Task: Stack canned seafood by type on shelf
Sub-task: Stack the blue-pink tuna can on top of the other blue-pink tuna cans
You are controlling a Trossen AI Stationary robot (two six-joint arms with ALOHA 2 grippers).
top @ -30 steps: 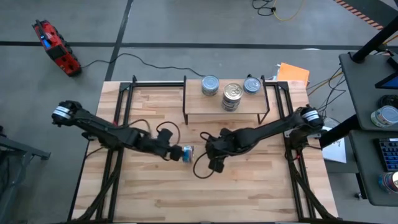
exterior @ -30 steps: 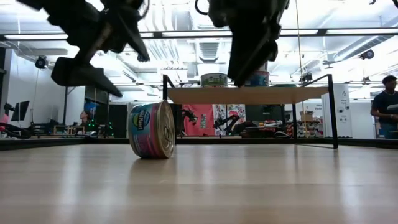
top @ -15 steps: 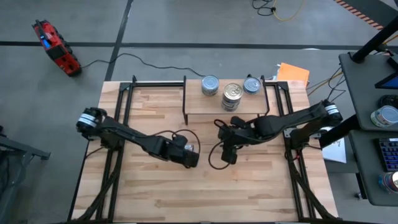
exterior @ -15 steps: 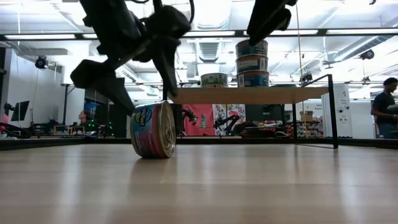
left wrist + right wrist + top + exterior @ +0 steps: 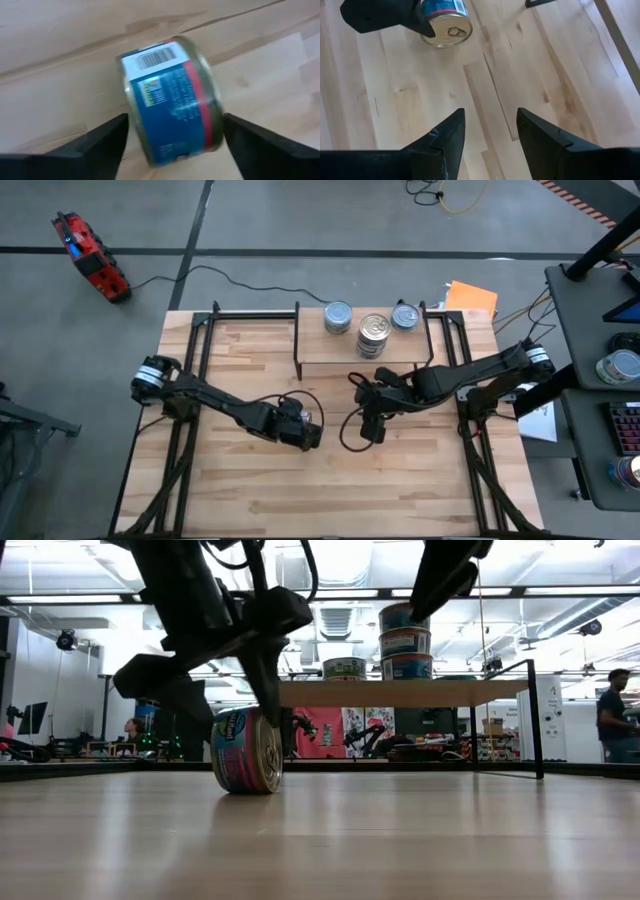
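One tin [image 5: 246,750] lies sideways on the tabletop [image 5: 400,470] between the left tool's [image 5: 225,700] spread fingers

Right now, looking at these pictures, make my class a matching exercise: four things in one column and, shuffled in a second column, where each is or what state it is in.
Things:
1. left gripper
2. right gripper
3. blue-labelled tin
4. stack of three tins

Places or states:
A. standing on the shelf
B. lying on its side on the tabletop
C. open, empty, above bare wood
D. open, fingers either side of the lying tin

Pairs: 1-D, 2-C, 3-B, 4-A
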